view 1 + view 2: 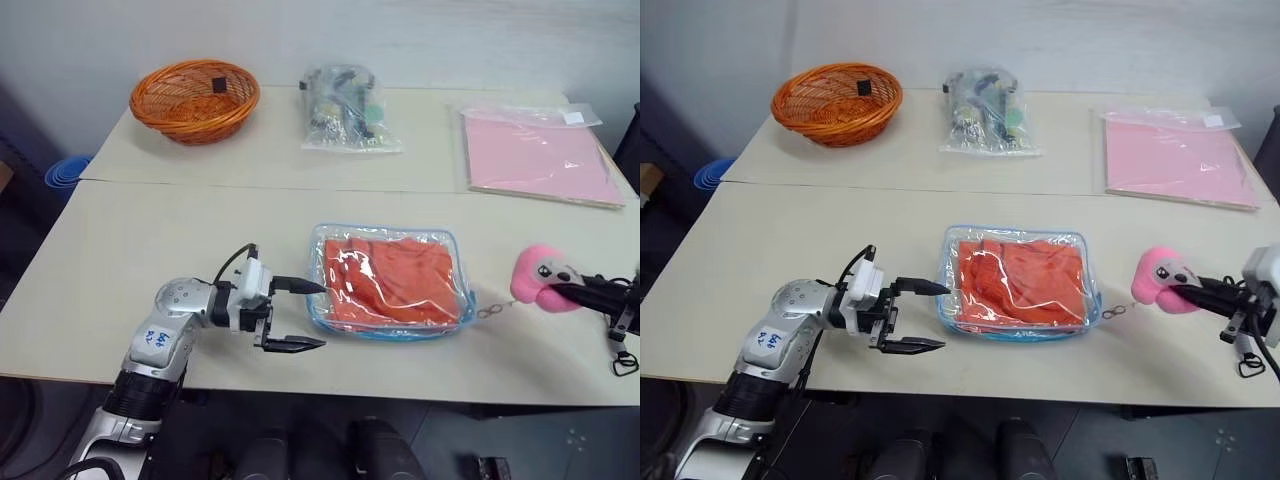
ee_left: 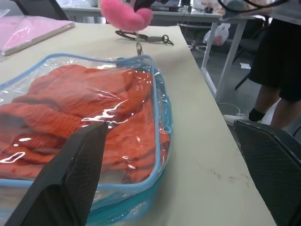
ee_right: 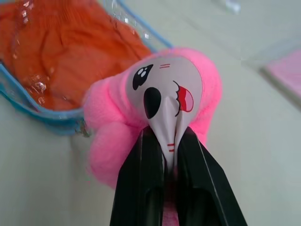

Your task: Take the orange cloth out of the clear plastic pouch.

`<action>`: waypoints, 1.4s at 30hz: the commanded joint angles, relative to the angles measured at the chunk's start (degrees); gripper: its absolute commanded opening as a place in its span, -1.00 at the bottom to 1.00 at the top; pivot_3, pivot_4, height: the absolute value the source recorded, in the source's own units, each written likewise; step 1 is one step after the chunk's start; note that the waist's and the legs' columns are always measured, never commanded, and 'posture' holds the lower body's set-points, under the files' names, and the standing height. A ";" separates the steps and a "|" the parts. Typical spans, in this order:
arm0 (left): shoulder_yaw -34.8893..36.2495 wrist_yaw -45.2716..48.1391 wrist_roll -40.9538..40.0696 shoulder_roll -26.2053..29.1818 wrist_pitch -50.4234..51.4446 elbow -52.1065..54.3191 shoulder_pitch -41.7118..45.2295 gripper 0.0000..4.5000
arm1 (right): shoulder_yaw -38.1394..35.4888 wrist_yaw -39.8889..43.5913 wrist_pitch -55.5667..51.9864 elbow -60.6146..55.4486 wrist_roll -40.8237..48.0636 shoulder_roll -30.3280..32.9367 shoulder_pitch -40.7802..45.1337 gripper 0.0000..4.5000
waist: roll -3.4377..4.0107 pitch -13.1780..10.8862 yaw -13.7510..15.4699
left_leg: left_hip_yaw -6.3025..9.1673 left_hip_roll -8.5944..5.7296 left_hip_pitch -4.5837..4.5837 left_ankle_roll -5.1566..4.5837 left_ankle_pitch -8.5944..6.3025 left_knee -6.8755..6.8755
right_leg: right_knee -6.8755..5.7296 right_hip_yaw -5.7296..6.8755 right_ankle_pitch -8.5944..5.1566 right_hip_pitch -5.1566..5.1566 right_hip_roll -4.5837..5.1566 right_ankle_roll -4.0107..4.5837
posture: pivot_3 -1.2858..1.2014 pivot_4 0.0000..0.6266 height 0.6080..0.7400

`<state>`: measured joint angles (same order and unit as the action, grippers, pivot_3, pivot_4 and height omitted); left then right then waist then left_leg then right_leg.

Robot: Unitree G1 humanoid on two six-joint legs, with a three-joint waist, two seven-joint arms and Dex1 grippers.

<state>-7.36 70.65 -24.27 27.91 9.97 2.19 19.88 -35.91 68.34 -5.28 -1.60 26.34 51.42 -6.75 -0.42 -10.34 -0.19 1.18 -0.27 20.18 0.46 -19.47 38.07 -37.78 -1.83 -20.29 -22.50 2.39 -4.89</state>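
Observation:
The clear plastic pouch point(image 1: 385, 332), edged in light blue, lies flat at the table's front middle. The wrinkled orange cloth point(image 1: 400, 280) is inside it. My left gripper point(image 1: 322, 315) hangs open and level just left of the pouch, one fingertip close to its left edge and the other nearer the table's front edge. In the left wrist view its fingers point(image 2: 70, 183) frame the pouch's near corner. To the pouch's right, my right gripper point(image 1: 562, 293) is shut on a pink plush toy point(image 1: 538, 277), which is joined to the pouch by a small chain point(image 1: 490, 311).
At the back stand an orange wicker basket point(image 1: 195, 100) on the left, a clear bag of small items point(image 1: 345, 110) in the middle and a flat clear sleeve with a pink sheet point(image 1: 540, 155) on the right. A person point(image 2: 277, 70) stands beyond the table's right end.

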 commanded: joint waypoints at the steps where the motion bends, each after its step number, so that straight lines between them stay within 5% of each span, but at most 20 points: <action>1: -0.20 -0.86 -0.26 -0.01 0.31 2.65 -0.28 1.00 | -1.12 -1.96 11.11 -8.06 -2.67 -4.96 -4.16 -0.99 | 0.01 0.01 0.06 | -0.01 0.00 0.01 0.01 0.01 0.00 | 0.00 -0.01 0.00 -0.01 0.00 0.00 | 0.03 -0.52 1.00; 10: -1.84 -0.51 0.53 -0.70 0.08 0.33 2.09 1.00 | 10.43 -5.75 33.36 -10.00 -14.42 -12.89 -9.23 -0.99 | 0.02 0.01 0.05 | -0.06 -0.02 -0.03 0.20 0.11 0.01 | -0.03 -0.06 0.01 -0.01 0.01 -0.01 | 0.03 -0.52 1.00; 19: -2.42 -0.63 1.07 -1.00 -0.23 -0.36 3.08 1.00 | 21.87 -11.23 38.36 -7.57 -20.22 -14.76 -11.30 -0.99 | 0.02 0.01 -0.07 | -0.09 -0.02 -0.08 0.20 0.11 0.01 | -0.04 -0.09 0.01 -0.01 0.00 -0.01 | 0.03 -0.52 1.00; 25: -2.28 -0.83 1.48 -0.97 -0.62 -0.70 3.19 1.00 | 25.41 -10.77 33.72 -10.44 -17.00 -11.62 -11.64 -0.11 | 0.01 0.01 -0.03 | -0.09 -0.02 -0.07 0.20 0.12 0.02 | -0.04 -0.10 0.01 0.01 0.00 -0.01 | 0.03 -0.52 1.00; 29: -1.99 -0.95 1.86 -0.52 -0.95 -0.71 2.96 1.00 | 23.75 -6.27 24.79 -18.20 -4.52 -6.28 -15.76 0.52 | 0.01 0.01 0.11 | -0.06 -0.02 -0.06 0.20 0.11 0.02 | -0.04 -0.07 0.01 0.01 0.00 -0.01 | 0.03 -0.52 1.00; 35: -0.35 0.45 1.60 2.26 -1.47 -1.17 1.96 1.00 | 10.86 0.69 14.32 -25.99 10.50 0.56 -24.44 0.52 | -0.07 -0.02 0.12 | -0.01 -0.02 -0.04 -0.06 -0.03 0.03 | 0.07 -0.05 0.01 0.10 0.03 -0.01 | 0.03 -0.52 1.00; 39: 1.28 1.77 1.27 4.91 -2.32 -2.27 0.94 1.00 | 4.65 6.57 15.00 -16.42 10.54 2.50 -21.37 0.52 | -0.08 -0.03 0.00 | -0.04 -0.01 -0.09 -0.12 -0.06 0.01 | 0.09 -0.06 0.01 0.11 0.02 -0.01 | 0.03 -0.52 1.00; 42: 1.77 2.65 1.57 5.91 -3.44 -3.19 0.43 1.00 | 6.47 9.39 24.80 -0.92 2.07 5.45 -11.25 0.52 | -0.14 -0.06 -0.10 | -0.06 -0.01 -0.09 -0.13 -0.07 0.03 | 0.11 -0.07 0.01 0.11 0.03 -0.01 | 0.03 -0.52 1.00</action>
<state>-6.67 72.67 -22.31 33.57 7.71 -1.33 20.38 -29.06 76.48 14.56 -7.30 31.61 55.70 -19.71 -0.56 -10.39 -0.29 1.07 -0.29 20.09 0.30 -19.54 38.11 -37.63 -1.93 -20.28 -22.39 2.44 -4.90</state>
